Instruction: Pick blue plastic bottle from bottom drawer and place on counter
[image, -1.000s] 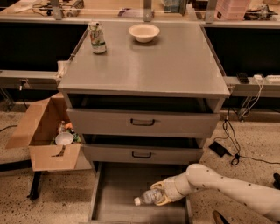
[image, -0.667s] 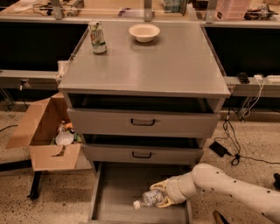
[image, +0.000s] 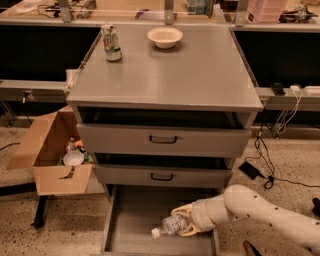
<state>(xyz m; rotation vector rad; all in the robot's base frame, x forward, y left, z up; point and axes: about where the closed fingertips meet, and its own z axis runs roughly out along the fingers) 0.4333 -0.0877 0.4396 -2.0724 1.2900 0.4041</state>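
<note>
The pale fingers (image: 183, 209) lie one on each side of the blue plastic bottle (image: 167, 226), pressed to its body near the base, so the gripper (image: 178, 222) is clasping the bottle, not hovering over it. The bottle lies on its side, white cap pointing left, low over the floor of the bottom drawer (image: 132, 220), towards the drawer's right front. I cannot tell whether it rests on the floor or is just clear of it. Behind the gripper the white arm (image: 260, 210) reaches in from the lower right.

The step in hand looks like the lift, already begun. The next move calls for drawing the bottle further up and out towards the front, clear of the two drawers jutting above, then raising it to the counter (image: 170, 80), where a can (image: 111, 43) and a bowl (image: 165, 36) stand at the back and the front is bare.

Against the earlier frames little differs: the bottle has risen a little and turned slightly with the gripper.
</note>
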